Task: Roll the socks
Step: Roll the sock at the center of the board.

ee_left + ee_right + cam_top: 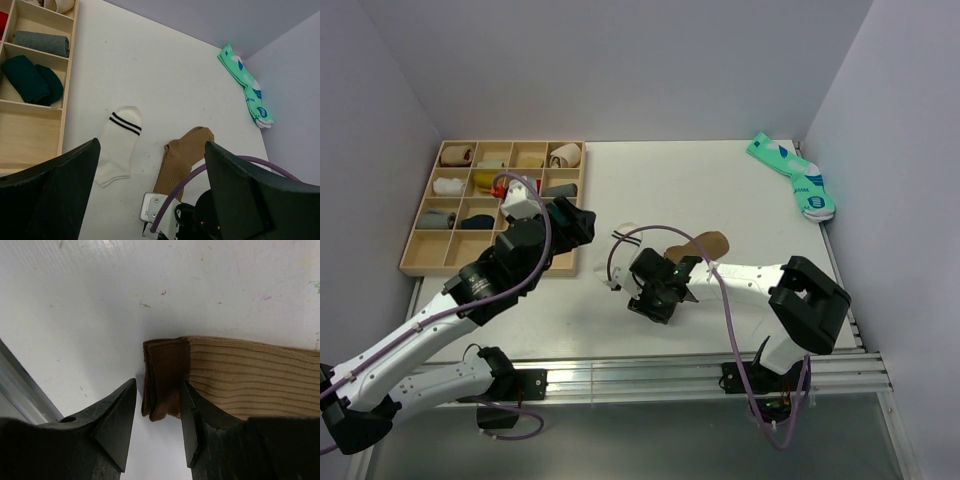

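White tabletop (720, 190) carries the tan sock (250, 375) near its middle, likely limp and light, its dark cuff (165, 375) (the natural place to pinch and start a roll) between the right gripper's (157, 405) parted, unclamped jaws, while the left gripper (150, 150) hangs wide open, empty.

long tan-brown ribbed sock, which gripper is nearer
Right. The right gripper straddles the dark cuff end of the long tan-brown ribbed sock; the left gripper hangs open by the wooden tray, apart from it.
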